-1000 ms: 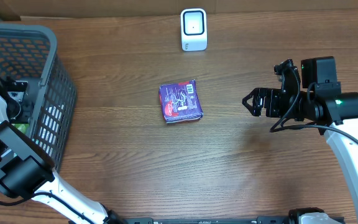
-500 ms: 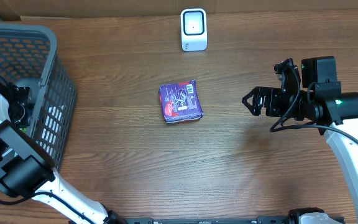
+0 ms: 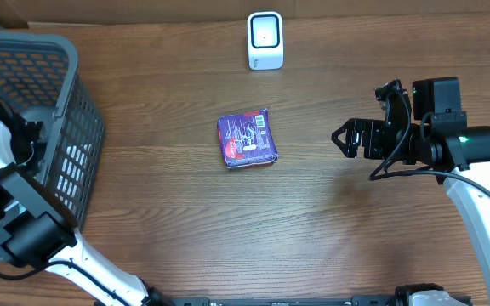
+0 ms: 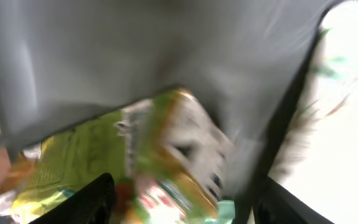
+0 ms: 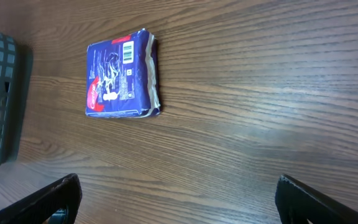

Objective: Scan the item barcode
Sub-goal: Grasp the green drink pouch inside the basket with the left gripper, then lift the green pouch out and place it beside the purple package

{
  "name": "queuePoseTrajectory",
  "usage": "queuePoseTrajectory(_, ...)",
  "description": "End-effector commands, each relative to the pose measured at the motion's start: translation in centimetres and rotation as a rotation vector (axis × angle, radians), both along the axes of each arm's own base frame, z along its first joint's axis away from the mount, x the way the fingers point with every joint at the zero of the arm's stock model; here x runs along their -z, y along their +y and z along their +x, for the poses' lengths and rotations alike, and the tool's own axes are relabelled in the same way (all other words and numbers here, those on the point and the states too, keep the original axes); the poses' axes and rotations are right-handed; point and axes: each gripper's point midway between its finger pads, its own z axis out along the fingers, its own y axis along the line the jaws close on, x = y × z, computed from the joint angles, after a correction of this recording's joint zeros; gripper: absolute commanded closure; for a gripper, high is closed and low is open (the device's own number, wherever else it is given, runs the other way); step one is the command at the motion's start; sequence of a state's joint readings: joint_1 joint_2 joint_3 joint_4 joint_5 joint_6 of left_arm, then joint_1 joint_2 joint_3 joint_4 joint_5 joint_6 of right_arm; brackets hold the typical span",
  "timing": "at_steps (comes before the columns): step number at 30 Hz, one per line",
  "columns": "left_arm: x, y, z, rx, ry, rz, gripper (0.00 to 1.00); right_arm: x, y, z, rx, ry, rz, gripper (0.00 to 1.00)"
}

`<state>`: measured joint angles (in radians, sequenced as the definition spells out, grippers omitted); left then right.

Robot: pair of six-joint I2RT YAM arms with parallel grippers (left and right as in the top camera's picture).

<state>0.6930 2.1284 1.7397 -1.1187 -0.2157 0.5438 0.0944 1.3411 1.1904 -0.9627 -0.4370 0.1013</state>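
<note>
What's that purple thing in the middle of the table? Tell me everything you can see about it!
The purple packet is flat and nearly square, in what looks like a shiny plastic wrapper with a pale seam along one edge. Its top face has white drawings and print, a red patch by one corner, and a white barcode facing up near another corner. It lies flat on the wooden table, slightly turned, resting only on the wood; nothing else touches it.

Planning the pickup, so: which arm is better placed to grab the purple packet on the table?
Right. Its open claw hangs beside the packet, with nothing between them. The left claw is down inside the basket, by a green packet.
</note>
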Motion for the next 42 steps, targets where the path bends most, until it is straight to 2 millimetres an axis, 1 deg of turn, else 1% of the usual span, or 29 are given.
queuePoseTrajectory(1, 0.5, 1.3, -2.5, -0.094, 0.041, 0.013, 0.39, -0.4, 0.0, 0.3, 0.002, -0.021, -0.012, 0.0)
queuePoseTrajectory(3, 0.5, 1.7, -2.9, -0.11, 0.039, 0.013, 0.45, -0.4, 0.0, 0.3, 0.002, -0.022, -0.012, 0.0)
queuePoseTrajectory(4, 0.5, 1.9, -2.9, -0.12, 0.031, 0.013, 0.53, -0.4, 0.0, 0.3, 0.002, -0.023, -0.012, 0.0)
queuePoseTrajectory(7, 0.8, 1.8, -2.9, -0.131, 0.009, -0.013, 0.72, -0.4, 0.0, 0.3, 0.002, -0.022, -0.012, 0.0)
queuePoseTrajectory(9, 1.0, 1.6, -3.0, -0.132, 0.009, -0.02, 0.96, -0.4, 0.0, 0.3, 0.002, -0.022, -0.012, 0.0)
queuePoseTrajectory(12, 1.3, 1.4, -3.1, -0.133, 0.011, -0.03, 0.96, -0.4, 0.0, 0.3, 0.002, -0.022, -0.012, 0.0)
queuePoseTrajectory(15, 1.3, 1.6, -2.6, -0.204, -0.025, -0.019, 0.96, -0.4, 0.0, 0.3, 0.002, -0.023, -0.012, 0.0)
queuePoseTrajectory(17, 1.0, 2.1, -2.0, -0.316, -0.072, 0.008, 0.96, -0.4, 0.0, 0.4, 0.002, -0.025, -0.012, 0.0)
queuePoseTrajectory(19, 0.2, 2.7, -1.2, -0.479, -0.138, 0.04, 0.96, -0.5, 0.0, 0.4, 0.002, -0.027, -0.012, 0.0)
queuePoseTrajectory(21, -1.2, 2.9, 0.4, -0.598, -0.22, 0.044, 0.96, -0.5, 0.0, 0.4, 0.002, -0.027, -0.012, 0.0)
queuePoseTrajectory(22, -2.1, 2.7, 1.6, -0.617, -0.261, 0.03, 0.96, -0.5, 0.0, 0.4, 0.002, -0.027, -0.012, 0.0)
queuePoseTrajectory(24, -4.3, 2.2, 4.2, -0.606, -0.346, 0.0, 0.96, -0.5, 0.0, 0.4, 0.002, -0.027, -0.012, 0.0)
queuePoseTrajectory(28, -9.9, 1.1, 8.1, -0.552, -0.461, 0.024, 0.96, -0.5, 0.0, 0.4, 0.002, -0.027, -0.012, 0.0)
queuePoseTrajectory(30, -12.7, 0.3, 9.7, -0.57, -0.528, 0.03, 0.96, -0.5, 0.0, 0.4, 0.002, -0.027, -0.012, 0.0)
queuePoseTrajectory(31, -13.7, 0.0, 10.2, -0.579, -0.554, 0.03, 0.96, -0.5, 0.0, 0.4, 0.002, -0.027, -0.012, 0.0)
queuePoseTrajectory(33, -16.3, -0.9, 11.4, -0.579, -0.614, 0.033, 0.96, -0.5, 0.0, 0.4, 0.002, -0.027, -0.012, 0.0)
queuePoseTrajectory(36, -19.9, -2.6, 12.7, -0.534, -0.687, 0.039, 0.96, -0.5, 0.0, 0.4, 0.002, -0.027, -0.012, 0.0)
queuePoseTrajectory(39, -23.7, -4.9, 13.7, -0.484, -0.762, 0.037, 0.96, -0.5, 0.0, 0.4, 0.002, -0.027, -0.011, 0.0)
queuePoseTrajectory(42, -27.9, -8.2, 14.5, -0.409, -0.848, 0.03, 0.96, -0.5, 0.0, 0.4, 0.002, -0.027, -0.012, 0.0)
